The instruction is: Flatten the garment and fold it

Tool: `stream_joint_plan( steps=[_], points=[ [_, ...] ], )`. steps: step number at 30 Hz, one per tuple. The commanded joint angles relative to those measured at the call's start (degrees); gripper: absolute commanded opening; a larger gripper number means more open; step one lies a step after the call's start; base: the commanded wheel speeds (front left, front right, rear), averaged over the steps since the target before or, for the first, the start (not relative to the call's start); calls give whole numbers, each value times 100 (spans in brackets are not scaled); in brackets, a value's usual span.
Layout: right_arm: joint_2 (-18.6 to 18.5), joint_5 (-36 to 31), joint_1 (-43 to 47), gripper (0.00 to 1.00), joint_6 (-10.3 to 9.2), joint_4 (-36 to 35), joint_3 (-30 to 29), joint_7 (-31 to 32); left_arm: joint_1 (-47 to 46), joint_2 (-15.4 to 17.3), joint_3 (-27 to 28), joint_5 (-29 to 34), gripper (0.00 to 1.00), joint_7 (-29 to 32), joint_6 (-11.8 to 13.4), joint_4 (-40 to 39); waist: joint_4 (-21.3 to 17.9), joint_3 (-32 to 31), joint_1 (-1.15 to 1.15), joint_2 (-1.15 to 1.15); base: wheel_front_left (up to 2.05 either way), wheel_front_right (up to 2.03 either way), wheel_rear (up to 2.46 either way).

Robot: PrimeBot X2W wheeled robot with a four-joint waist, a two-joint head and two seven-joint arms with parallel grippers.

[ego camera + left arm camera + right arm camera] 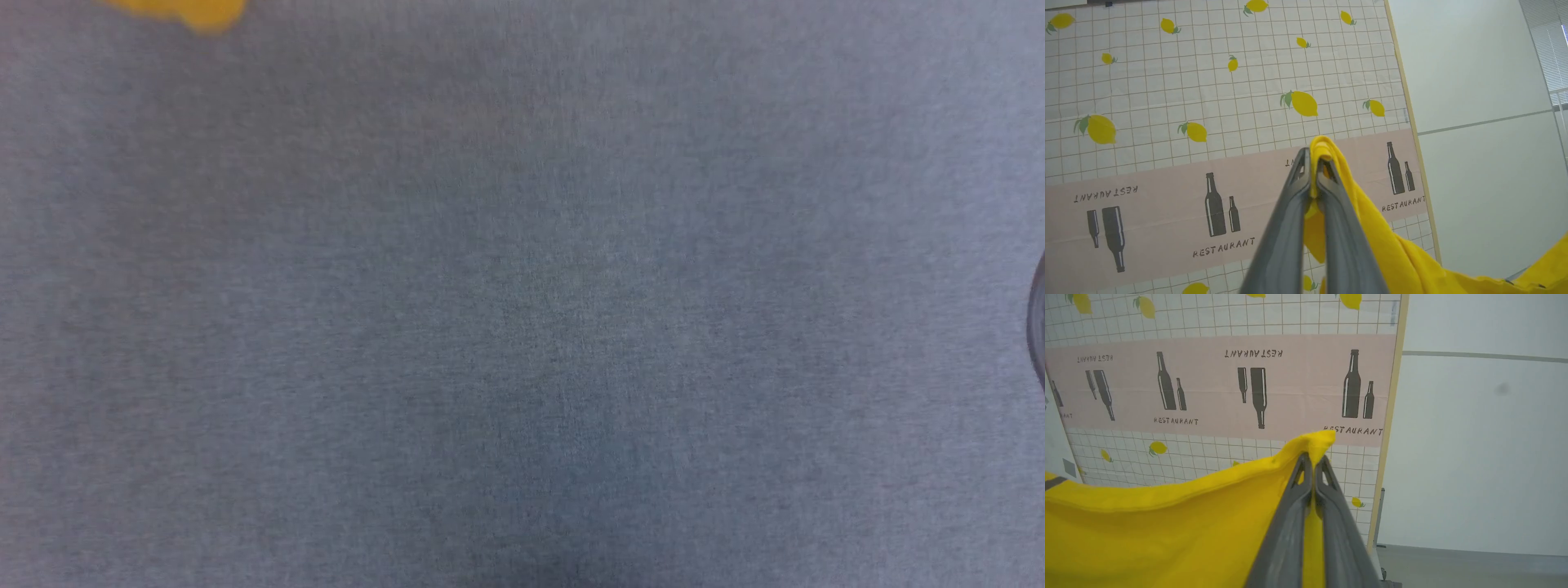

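The garment (1392, 253) is a yellow cloth, lifted above the table. In the left wrist view my left gripper (1312, 157) is shut on a bunched corner of it, and the cloth trails down to the lower right. My right gripper (1313, 459) is shut on another corner, with a broad yellow sheet of the garment (1167, 531) hanging away to the left along a taut upper hem. A blurred yellow scrap of the garment (192, 11) shows at the top left of the head view. A bit of dark print is visible on the cloth.
An upright panel wears a checked cloth with lemons and a pink band of bottles; its wooden edge (1408, 114) runs beside a pale wall (1486, 163). The head view looks at blurred grey fabric (522, 327), with a dark rounded object (1038, 322) at its right edge.
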Motion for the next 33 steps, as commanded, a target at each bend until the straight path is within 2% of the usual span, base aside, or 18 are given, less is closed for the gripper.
stream_joint_plan(
  steps=[1, 9, 14, 19, 25, 29, 33],
  points=[
    [7, -81, -130, 0, -9, 119, -43, -150, -130, -27, -28, 76, 0, -136, -55, 48, -148, 1102, -1, 0, 0, 0, 0],
    [7, -466, -331, 0, -9, 776, -95, -914, -10, 154, -497, -226, 0, -874, -198, 54, 10, 1625, -1, 0, 0, 0, 0],
    [8, -343, -85, 0, -9, 960, 228, -1248, 445, 639, -1089, -758, 0, -1380, -202, -413, 93, 1687, -1, 0, 0, 0, 0],
    [-97, -54, 545, 0, -9, 707, 692, -1371, 1139, 1038, -1542, -1123, 0, -1663, -203, -1061, 285, 1455, -1, 0, 0, 0, 0],
    [-623, 786, 1894, 0, -9, -395, 1166, -1196, 2460, 1482, -1646, -1284, 0, -1736, -180, -1984, 485, 938, -1, 0, 0, 0, 0],
    [-962, 1293, 3210, 0, -9, -1602, 1104, -916, 3780, 1698, -1479, -1405, 0, -1741, 168, -2769, 572, 552, -1, 0, 0, 0, 0],
    [-1049, 1529, 4576, 0, -9, -2648, 843, -590, 5178, 1791, -1329, -1533, 0, -1742, 540, -3393, 621, 237, -1, 0, 0, 0, 0]
  ],
)
